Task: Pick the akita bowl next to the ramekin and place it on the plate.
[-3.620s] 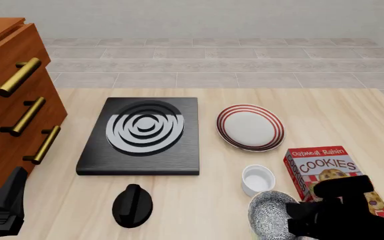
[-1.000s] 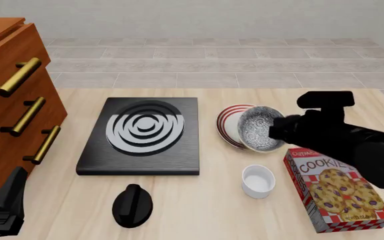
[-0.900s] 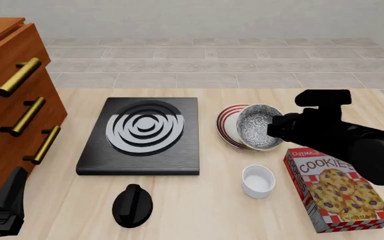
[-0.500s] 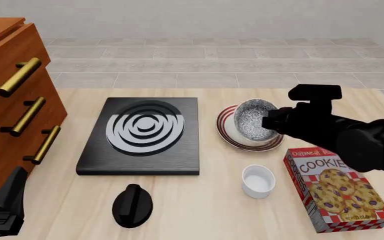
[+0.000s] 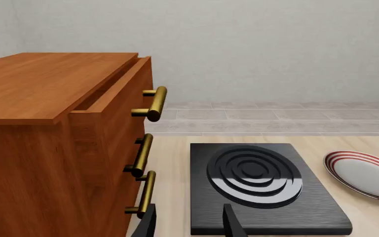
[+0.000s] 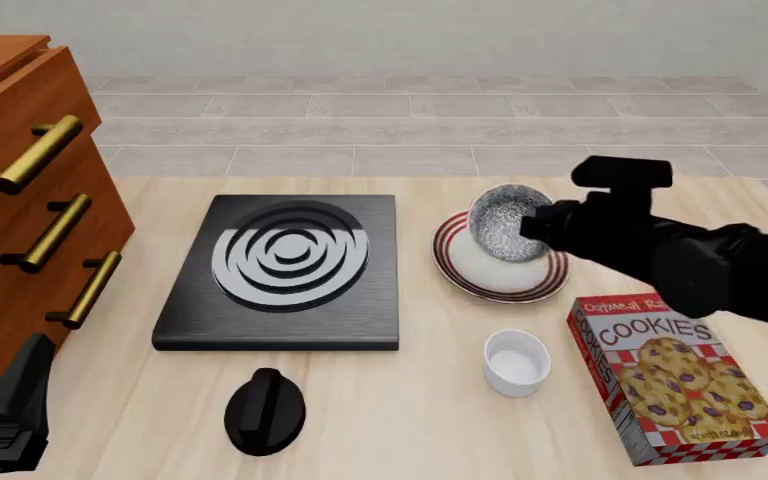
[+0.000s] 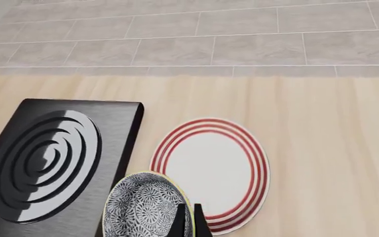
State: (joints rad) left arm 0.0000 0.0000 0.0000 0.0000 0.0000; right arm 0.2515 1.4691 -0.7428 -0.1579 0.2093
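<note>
Front view, left to right: a wooden drawer cabinet (image 6: 17, 190) with brass handles stands at the worktop's (image 6: 398, 410) left edge, and the left gripper (image 6: 11, 415) rests low beside it. In the left wrist view its two fingertips (image 5: 232, 224) stand apart with nothing between them, so its jaws are open. Next comes a black square slab (image 6: 284, 275) with silver rings, and nearer the camera a black knob (image 6: 265, 410) lies on the worktop. Right of the slab sits the plate (image 6: 498, 285), white with dark red rings. The akita bowl (image 6: 507, 226) is held tilted above the plate's far part, its speckled inside facing left. The right gripper (image 6: 534, 228) reaches in from the right, its jaws closed on the bowl's rim; the right wrist view shows the fingers (image 7: 188, 222) pinching that rim. The ramekin (image 6: 516, 362) stands on the worktop nearer the camera than the plate, just left of a cookie box (image 6: 678, 385).
</note>
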